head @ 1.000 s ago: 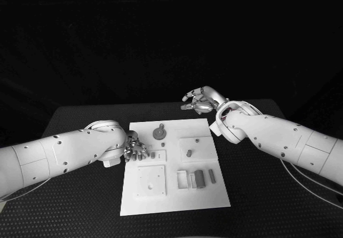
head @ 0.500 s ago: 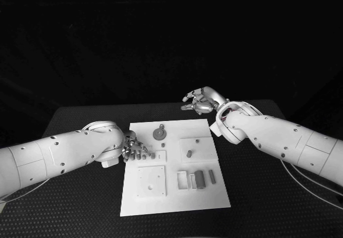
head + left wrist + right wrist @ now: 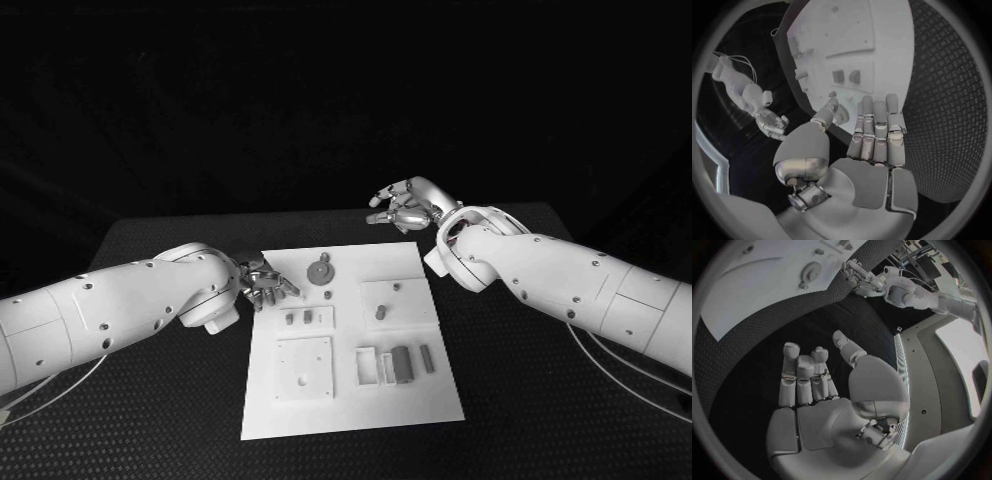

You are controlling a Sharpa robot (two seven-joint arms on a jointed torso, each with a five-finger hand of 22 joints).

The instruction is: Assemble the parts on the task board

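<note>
With both hands empty, the left hand (image 3: 264, 281) should have reached for the round part (image 3: 320, 268) just beside its loosely spread fingers, while the right hand (image 3: 405, 204) hung curled beyond the board (image 3: 353, 400).

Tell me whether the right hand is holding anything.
Empty: the right hand shows bare fingers and palm, off the task board.

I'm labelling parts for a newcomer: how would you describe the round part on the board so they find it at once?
Start at the white board in the middle of the black table. Go to its far end, beside the left hand. There lies the round part, a grey disc with a small tab; the other parts are small blocks or pegs.
</note>
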